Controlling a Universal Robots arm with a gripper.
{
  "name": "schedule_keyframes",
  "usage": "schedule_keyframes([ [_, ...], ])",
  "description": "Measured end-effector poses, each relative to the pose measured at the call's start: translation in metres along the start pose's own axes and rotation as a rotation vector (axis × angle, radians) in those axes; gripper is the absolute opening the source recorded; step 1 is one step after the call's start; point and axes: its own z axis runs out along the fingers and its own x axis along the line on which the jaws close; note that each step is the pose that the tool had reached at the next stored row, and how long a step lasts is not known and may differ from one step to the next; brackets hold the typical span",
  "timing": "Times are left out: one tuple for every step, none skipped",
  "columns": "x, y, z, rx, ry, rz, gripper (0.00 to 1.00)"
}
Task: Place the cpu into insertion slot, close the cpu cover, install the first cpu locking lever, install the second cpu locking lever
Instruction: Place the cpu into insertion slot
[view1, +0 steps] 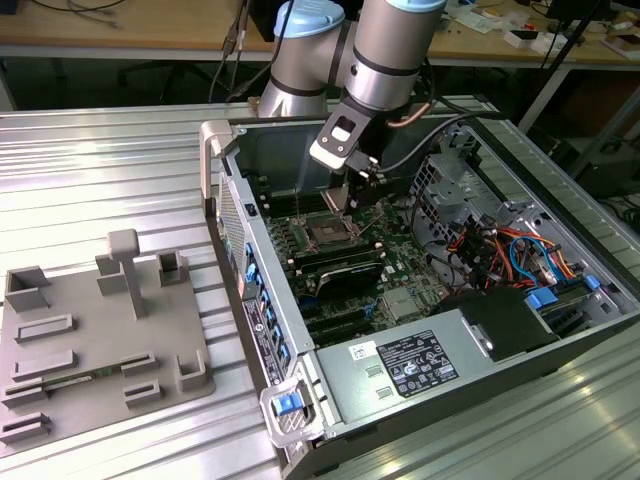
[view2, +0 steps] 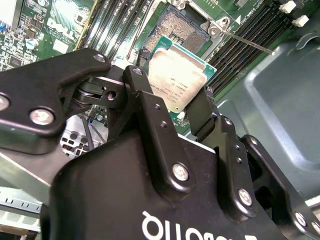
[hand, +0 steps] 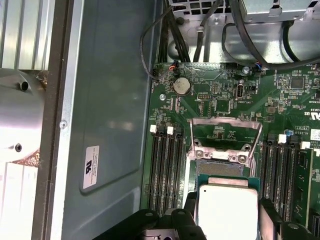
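The gripper (view2: 170, 97) has its fingers (view2: 146, 100) clamped on two opposite edges of the cpu (view2: 179, 75), which hangs close over the board at the edge of the empty slot (view2: 181, 29), not yet seated. The first step therefore seems in progress: the cover (hand: 225, 121) stands open, and closing it and both levers is left. The cpu is almost square, without a clear long axis. Its metal top faces the wrist and its edges run about parallel to the slot.

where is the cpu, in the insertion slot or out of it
Out. In the second wrist view the gripper clamps the cpu above the insertion slot, whose pin field lies bare.
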Motion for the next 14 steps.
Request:
schedule_keyframes([
  [0.0006, 0.0000, 0.0011, 0.0000, -0.0001, 0.001, 0.55],
  [0.0014, -0.0001, 0.0034, 0.0000, -0.0005, 0.005, 0.55],
  [0.0028, -0.0002, 0.0082, -0.0001, -0.0017, 0.014, 0.55],
  [0.0041, -0.0003, 0.0125, 0.0001, -0.0044, 0.019, 0.55],
  [0.0045, -0.0004, 0.0147, 0.0002, -0.0084, 0.021, 0.55],
  [0.0045, -0.0004, 0.0171, 0.0007, -0.0183, 0.026, 0.55],
  [0.0045, -0.0005, 0.0186, 0.0011, -0.0242, 0.029, 0.55],
  [0.0044, -0.0005, 0.0195, 0.0013, -0.0261, 0.029, 0.55],
  [0.0044, -0.0006, 0.0199, 0.0015, -0.0267, 0.029, 0.55],
  [0.0044, -0.0006, 0.0199, 0.0015, -0.0267, 0.029, 0.55],
  [0.0044, -0.0006, 0.0202, 0.0014, -0.0265, 0.029, 0.55],
  [0.0044, -0.0006, 0.0204, 0.0014, -0.0264, 0.029, 0.55],
  [0.0044, -0.0006, 0.0204, 0.0013, -0.0264, 0.029, 0.55],
  [0.0044, -0.0006, 0.0205, 0.0013, -0.0265, 0.029, 0.55],
])
